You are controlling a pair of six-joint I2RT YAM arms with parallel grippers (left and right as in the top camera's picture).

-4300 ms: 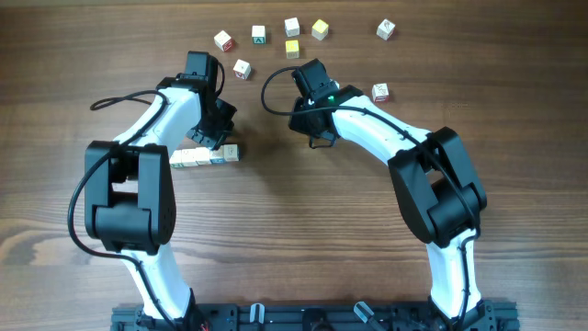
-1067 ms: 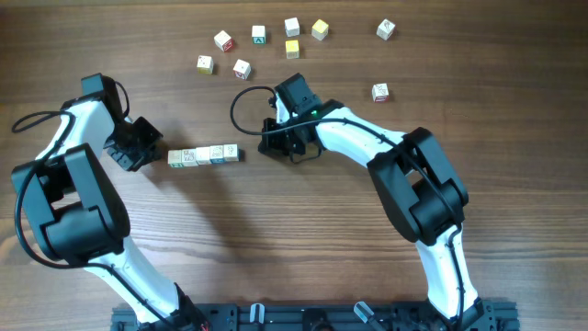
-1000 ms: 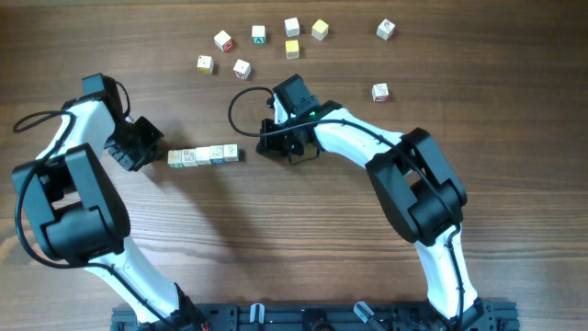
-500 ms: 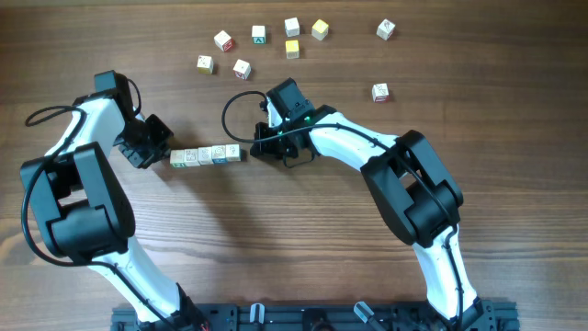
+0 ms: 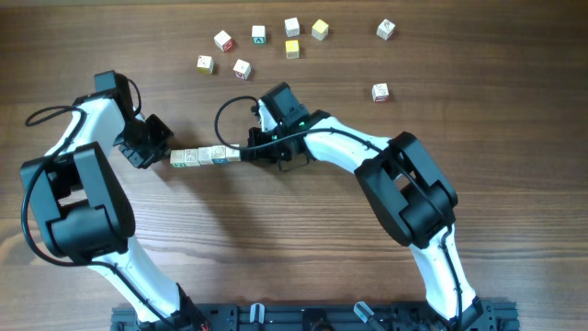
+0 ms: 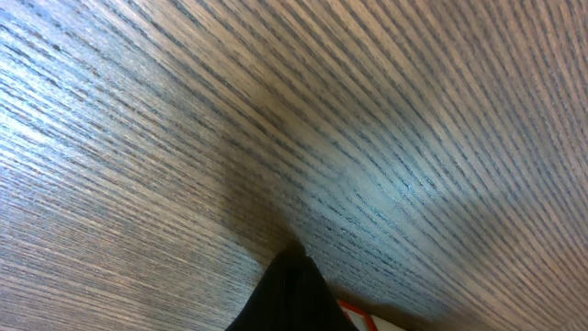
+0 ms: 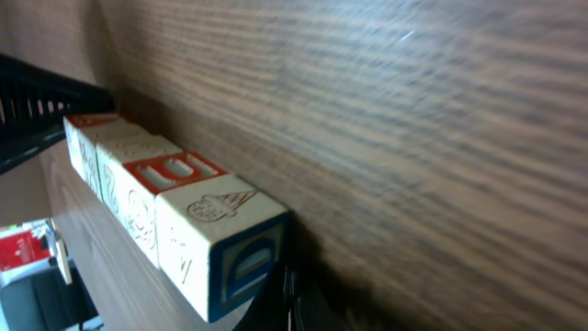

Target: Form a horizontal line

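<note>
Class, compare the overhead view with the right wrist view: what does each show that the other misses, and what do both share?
Only overhead: nine loose cubes scattered farther back. Only right wrist: marks on the cubes, namely an ice-cream cone and a blue end face. Both: the horizontal line of cubes on the wooden table, with the left gripper and right gripper at opposite ends of the row.

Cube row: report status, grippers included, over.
Left gripper and right gripper both shut, one at each end of the horizontal line. Its cubes sit edge to edge. Loose cubes well clear, nothing in the way.
</note>
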